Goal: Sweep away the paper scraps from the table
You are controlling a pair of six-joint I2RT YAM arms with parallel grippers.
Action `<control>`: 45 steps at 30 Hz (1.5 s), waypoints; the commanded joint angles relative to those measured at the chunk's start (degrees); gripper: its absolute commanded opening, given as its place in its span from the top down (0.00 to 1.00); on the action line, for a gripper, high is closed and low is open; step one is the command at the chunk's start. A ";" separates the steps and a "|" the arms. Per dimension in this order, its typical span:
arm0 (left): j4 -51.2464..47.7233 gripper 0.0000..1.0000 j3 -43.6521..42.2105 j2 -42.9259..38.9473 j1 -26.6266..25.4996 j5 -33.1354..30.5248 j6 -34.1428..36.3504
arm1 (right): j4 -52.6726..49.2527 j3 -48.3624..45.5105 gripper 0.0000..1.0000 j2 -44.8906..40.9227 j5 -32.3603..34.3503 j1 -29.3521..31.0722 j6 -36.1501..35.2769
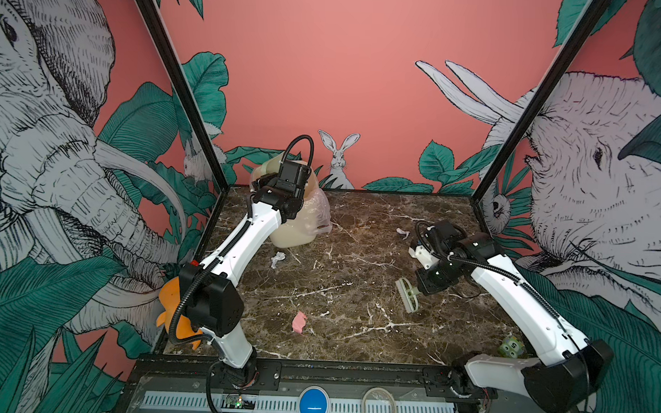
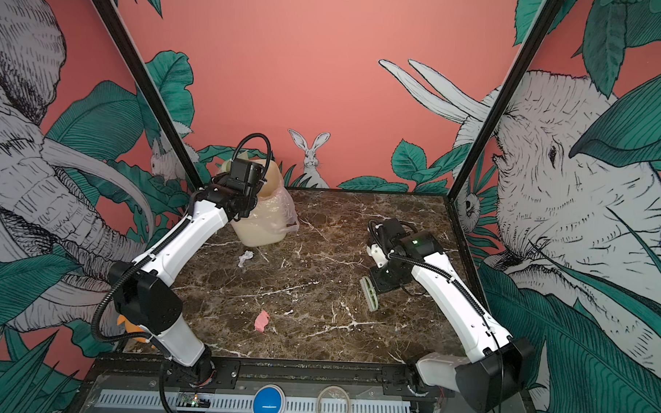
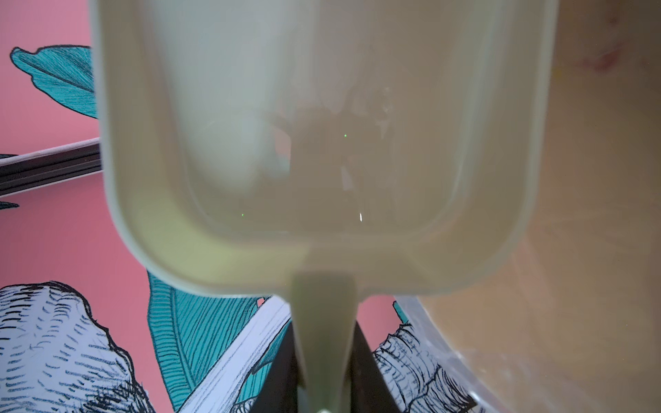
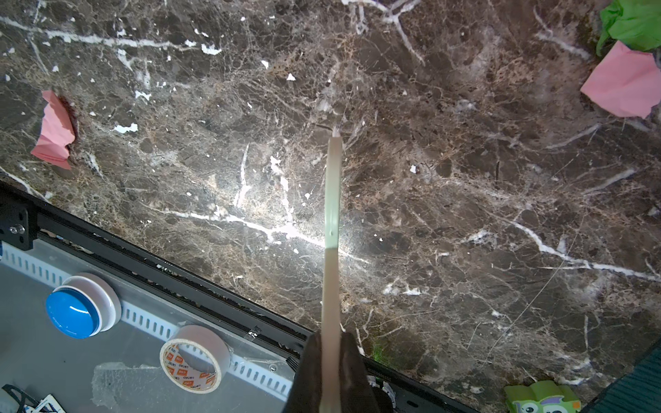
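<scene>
In both top views, across the whole scene: the table (image 1: 356, 291) of dark marble, with the cream bin (image 1: 294, 232) standing at its far left corner, lined with a clear plastic liner (image 1: 321, 214). Visible there too: a pink paper scrap (image 1: 299, 321) near the front middle, and a white scrap (image 1: 278, 259) just in front of the bin. Found in a top view only: a second white scrap (image 1: 403, 232), behind the right arm. Found in the right wrist view only: a green scrap (image 4: 633, 25) just beside a second pink scrap (image 4: 624, 85), both lying on the table.

Left end effector (image 3: 323, 389): closed on the handle of the pale green dustpan (image 3: 322, 143), held up at the mouth of the bin; hidden behind the wrist camera in the top views. Right end effector (image 4: 331, 379): fully closed on the handle of the brush (image 4: 331, 214), seen edge-on in the wrist view and broadside in the top views, low over the right side of the table; touching it or not, cannot tell.

Inside of the bin: hidden in the top views, blurred in the left wrist view, so cannot tell the contents. Inside of the dustpan: only dull reflections.
</scene>
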 commanded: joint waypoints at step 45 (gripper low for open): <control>-18.17 0.87 -8.97 -23.03 -0.18 41.22 -46.69 | 42.44 10.84 1.00 34.31 -29.16 32.36 28.31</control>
